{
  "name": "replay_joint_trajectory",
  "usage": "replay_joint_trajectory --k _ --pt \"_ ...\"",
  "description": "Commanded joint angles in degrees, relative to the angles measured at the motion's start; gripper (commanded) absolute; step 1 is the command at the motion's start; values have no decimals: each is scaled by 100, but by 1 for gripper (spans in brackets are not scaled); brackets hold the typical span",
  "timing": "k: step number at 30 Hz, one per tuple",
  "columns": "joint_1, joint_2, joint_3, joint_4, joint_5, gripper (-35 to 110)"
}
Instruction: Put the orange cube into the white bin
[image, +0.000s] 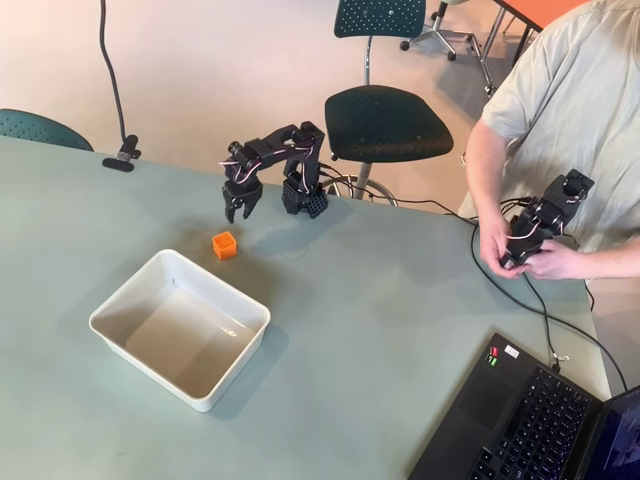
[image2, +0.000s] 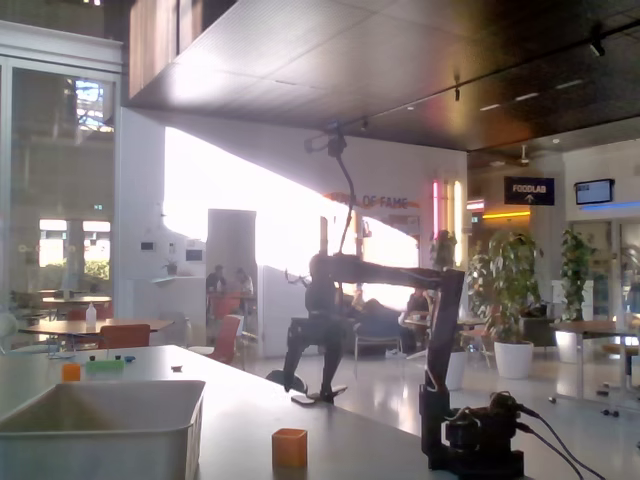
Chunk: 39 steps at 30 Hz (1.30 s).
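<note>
The orange cube (image: 224, 245) is small, bright and plain-faced, sitting flat on the grey-green table (image: 380, 300). From overhead it is turned a little, so its edges run slightly off those of the white bin (image: 110, 312). Being a cube, it has no long axis to speak of. It lies just beside the bin's far corner, apart from the rim and not touching it. In the fixed view the cube (image2: 289, 448) stands to the right of the bin (image2: 100, 435), its near face in shade against the bright hall behind.

The bin is a shallow white tub with rounded corners. Overhead, its long side runs on a diagonal, from upper left down to lower right. The fixed view cuts off the bin's bottom and left end at the picture's edge.

My gripper (image: 240, 207) hangs above the table, beyond the cube as seen from the bin, pointing down, its two fingers a little apart and holding nothing. In the fixed view my arm is a dark silhouette against the glare. The gripper (image2: 310, 385) hangs beyond the cube there too, and I cannot make out my fingers clearly there.
</note>
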Motion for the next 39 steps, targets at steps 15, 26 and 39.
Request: replay_joint_trajectory --k 15,26,39 --pt "26 -1898 -193 -325 141 85" --pt "26 -2610 -246 -835 141 85" --pt "158 -2813 -167 -1187 141 84"
